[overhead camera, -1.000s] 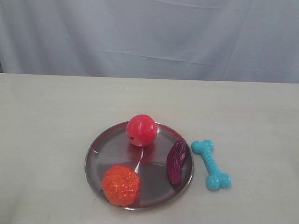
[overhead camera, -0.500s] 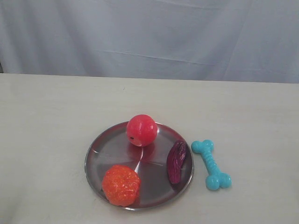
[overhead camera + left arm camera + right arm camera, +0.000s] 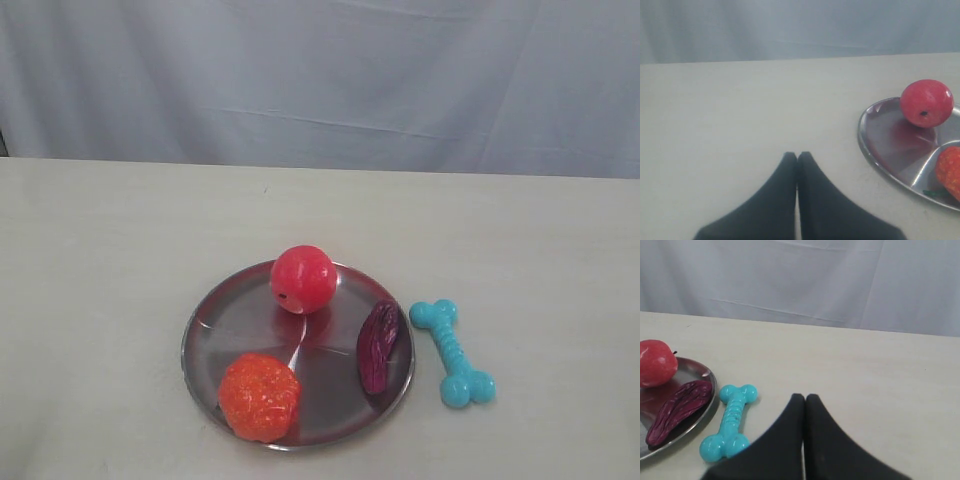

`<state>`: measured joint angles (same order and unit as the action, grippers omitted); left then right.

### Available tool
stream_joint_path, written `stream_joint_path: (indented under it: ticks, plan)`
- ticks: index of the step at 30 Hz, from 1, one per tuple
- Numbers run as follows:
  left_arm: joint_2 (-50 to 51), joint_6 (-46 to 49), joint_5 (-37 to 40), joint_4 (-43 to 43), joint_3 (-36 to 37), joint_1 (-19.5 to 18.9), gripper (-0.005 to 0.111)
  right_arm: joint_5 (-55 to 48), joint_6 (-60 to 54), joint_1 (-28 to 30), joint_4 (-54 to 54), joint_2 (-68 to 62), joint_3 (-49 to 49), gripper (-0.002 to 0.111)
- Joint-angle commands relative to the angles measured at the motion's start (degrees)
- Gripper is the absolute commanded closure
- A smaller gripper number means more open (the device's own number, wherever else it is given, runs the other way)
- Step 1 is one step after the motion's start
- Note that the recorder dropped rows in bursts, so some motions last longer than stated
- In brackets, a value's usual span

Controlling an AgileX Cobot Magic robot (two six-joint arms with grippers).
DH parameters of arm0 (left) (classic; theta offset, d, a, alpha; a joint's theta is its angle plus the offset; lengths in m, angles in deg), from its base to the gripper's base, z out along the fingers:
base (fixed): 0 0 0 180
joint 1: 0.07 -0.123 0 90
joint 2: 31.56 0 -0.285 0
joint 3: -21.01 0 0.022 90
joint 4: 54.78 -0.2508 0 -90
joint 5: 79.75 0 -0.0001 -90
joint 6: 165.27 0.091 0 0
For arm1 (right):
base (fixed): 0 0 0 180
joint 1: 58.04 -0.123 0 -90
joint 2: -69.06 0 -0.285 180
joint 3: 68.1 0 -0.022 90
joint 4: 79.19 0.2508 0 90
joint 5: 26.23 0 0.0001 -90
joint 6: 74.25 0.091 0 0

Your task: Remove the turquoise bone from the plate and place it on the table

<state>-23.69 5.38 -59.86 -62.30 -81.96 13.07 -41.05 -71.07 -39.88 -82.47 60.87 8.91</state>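
The turquoise bone (image 3: 453, 352) lies flat on the beige table (image 3: 120, 260), just right of the silver plate (image 3: 215, 318) and apart from its rim. In the right wrist view the bone (image 3: 730, 422) sits beside the plate (image 3: 699, 369), a short way from my right gripper (image 3: 805, 398), which is shut and holds nothing. My left gripper (image 3: 797, 156) is shut too, empty, over bare table with the plate (image 3: 875, 152) off to its side. Neither gripper appears in the exterior view.
On the plate sit a red ball (image 3: 303, 279), an orange knobbly ball (image 3: 259, 396) and a dark purple wrinkled piece (image 3: 378, 345). A pale grey cloth backdrop (image 3: 320, 80) hangs behind the table's far edge.
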Motion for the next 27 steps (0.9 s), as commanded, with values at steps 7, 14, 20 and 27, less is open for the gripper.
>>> stream_joint_path:
  ticks: [7,14,20,27]
  plan:
    - [-0.07,-0.12,-0.04,-0.02,0.19,0.16,0.107,-4.50,-4.38,0.34,-0.42,0.40,0.21,0.109]
    - [-0.07,-0.12,-0.04,-0.02,0.19,0.16,0.107,-4.75,-4.54,0.34,0.86,0.40,0.21,0.109]
    - [-0.07,-0.12,-0.04,-0.02,0.19,0.16,0.107,-4.75,-4.54,0.34,0.86,0.40,0.21,0.109]
    - [-0.07,-0.12,-0.04,-0.02,0.19,0.16,0.107,-4.75,-3.93,0.34,0.87,0.40,0.21,0.109]
